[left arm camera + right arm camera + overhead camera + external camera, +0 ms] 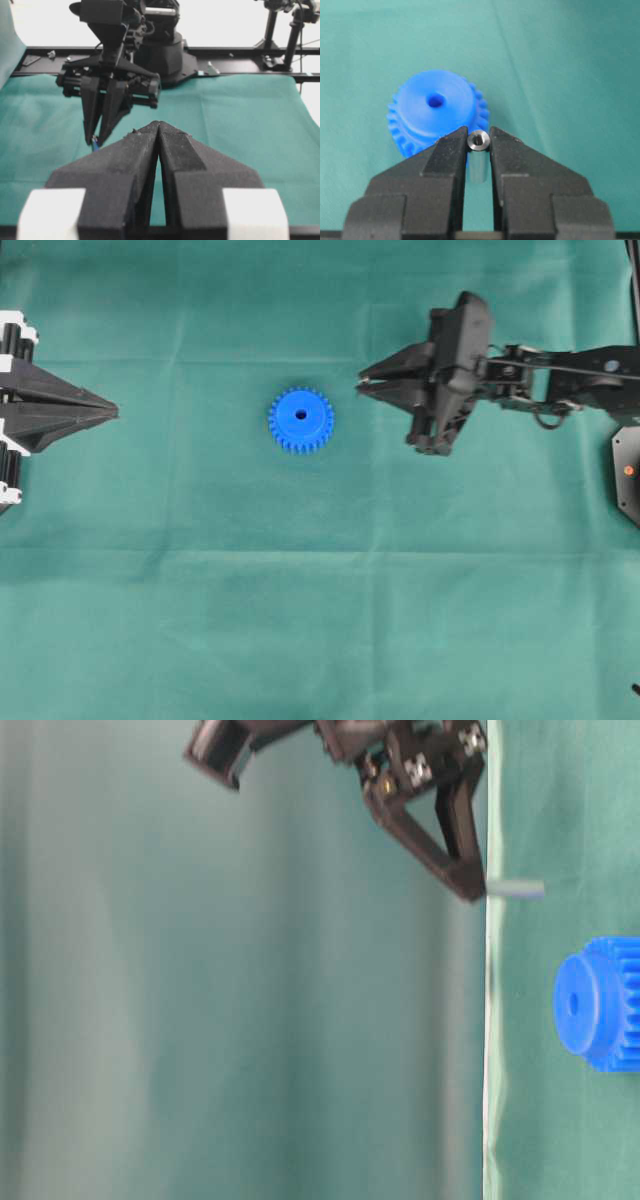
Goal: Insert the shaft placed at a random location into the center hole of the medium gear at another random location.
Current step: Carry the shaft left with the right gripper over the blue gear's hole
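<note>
The blue medium gear (301, 420) lies flat on the green cloth near the middle, its center hole (301, 416) open and facing up. My right gripper (362, 382) is to the right of the gear and above the cloth, shut on the small silver shaft (479, 141), which is pinched at the fingertips. The right wrist view shows the gear (436, 116) and its hole (435, 101) just beyond the shaft. The table-level view shows the shaft (515, 889) sticking out of the fingertips, apart from the gear (598, 1003). My left gripper (115, 413) is shut and empty at the far left.
A black base plate (627, 475) with an orange dot sits at the right edge. A black frame rail (240, 51) runs along the far side of the cloth behind the right arm's base.
</note>
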Robot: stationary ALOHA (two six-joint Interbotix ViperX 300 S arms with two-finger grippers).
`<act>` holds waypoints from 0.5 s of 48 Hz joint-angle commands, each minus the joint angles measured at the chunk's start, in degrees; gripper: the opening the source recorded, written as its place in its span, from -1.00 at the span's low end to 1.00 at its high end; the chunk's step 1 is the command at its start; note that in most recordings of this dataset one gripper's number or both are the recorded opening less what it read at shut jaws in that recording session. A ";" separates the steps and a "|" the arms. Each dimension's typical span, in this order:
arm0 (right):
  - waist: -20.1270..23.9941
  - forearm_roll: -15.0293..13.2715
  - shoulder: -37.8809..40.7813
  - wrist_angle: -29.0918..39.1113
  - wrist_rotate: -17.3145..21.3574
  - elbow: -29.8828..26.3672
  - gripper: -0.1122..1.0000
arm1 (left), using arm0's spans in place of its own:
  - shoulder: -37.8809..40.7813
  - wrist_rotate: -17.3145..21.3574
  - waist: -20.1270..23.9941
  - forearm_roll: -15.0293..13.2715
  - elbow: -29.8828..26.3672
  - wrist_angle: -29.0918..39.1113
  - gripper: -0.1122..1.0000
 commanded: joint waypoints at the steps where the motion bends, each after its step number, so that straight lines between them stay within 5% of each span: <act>1: 1.05 0.09 0.97 0.97 0.09 -4.13 -0.55 | 0.44 -0.09 0.00 0.18 -1.05 -0.18 -0.80; 24: 2.99 0.09 7.03 4.75 0.00 -14.33 -0.55 | 0.44 -0.09 0.00 0.18 -1.05 -0.09 -0.80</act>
